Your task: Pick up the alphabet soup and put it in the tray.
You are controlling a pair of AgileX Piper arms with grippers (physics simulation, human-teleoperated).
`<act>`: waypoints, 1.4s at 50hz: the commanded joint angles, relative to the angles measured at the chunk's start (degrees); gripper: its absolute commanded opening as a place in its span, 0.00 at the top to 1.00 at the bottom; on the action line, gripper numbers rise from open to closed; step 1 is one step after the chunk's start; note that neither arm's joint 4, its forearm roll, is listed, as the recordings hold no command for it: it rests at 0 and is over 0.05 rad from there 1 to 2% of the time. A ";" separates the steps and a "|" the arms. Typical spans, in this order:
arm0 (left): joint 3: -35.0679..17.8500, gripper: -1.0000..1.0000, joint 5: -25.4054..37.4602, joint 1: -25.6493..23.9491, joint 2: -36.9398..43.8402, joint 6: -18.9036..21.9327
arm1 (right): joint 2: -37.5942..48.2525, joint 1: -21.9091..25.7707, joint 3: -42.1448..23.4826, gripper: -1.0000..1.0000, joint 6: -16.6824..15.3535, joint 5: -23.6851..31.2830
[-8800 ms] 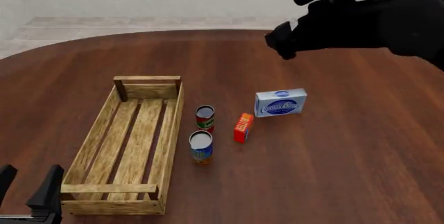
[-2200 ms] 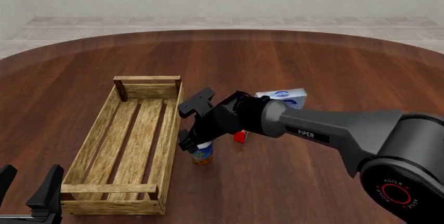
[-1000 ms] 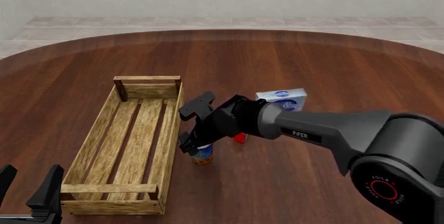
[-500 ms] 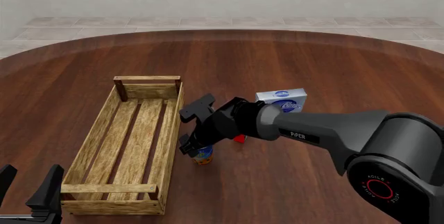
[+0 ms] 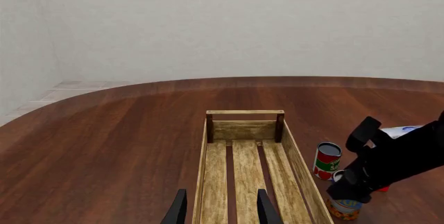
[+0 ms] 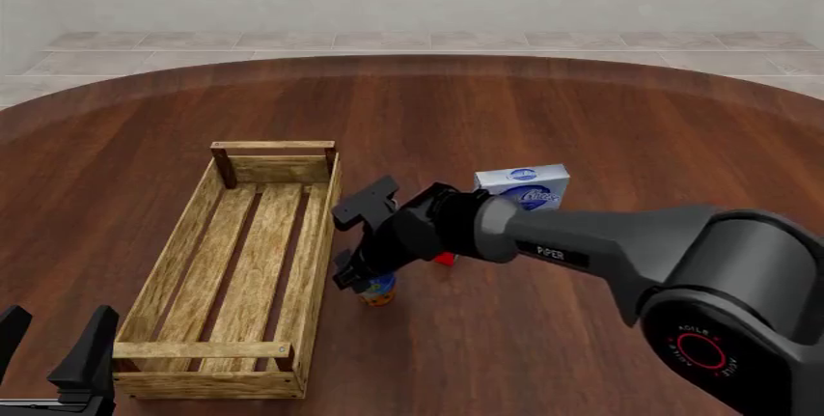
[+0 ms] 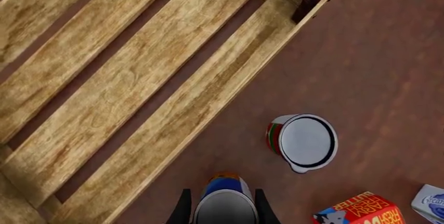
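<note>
The right claw is reaching down over the soup can, which is standing upright on the table just beside the long side of the wooden tray. In the right wrist view the claw's two fingers are sitting on either side of the can, close against it, but whether they are actually pressing on it cannot be told. The red-and-green can is standing close behind the soup can, also outside the tray. An orange butter box and a blue-and-white box are lying farther to the right. The left claw is hanging with its fingers spread apart and empty, near the tray's close end.
</note>
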 commanded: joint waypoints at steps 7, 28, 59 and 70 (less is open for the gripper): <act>0.00 0.00 0.00 0.00 0.00 0.00 | -2.00 -0.57 1.10 1.00 0.54 0.05; 0.00 0.00 0.00 0.00 0.00 0.00 | -11.52 -1.48 1.42 1.00 -5.25 4.16; 0.00 0.00 0.00 0.00 0.00 0.00 | -11.48 4.32 -20.39 1.00 -10.93 17.26; 0.00 0.00 0.00 0.00 0.00 0.00 | -6.84 7.35 -28.63 1.00 -10.62 20.26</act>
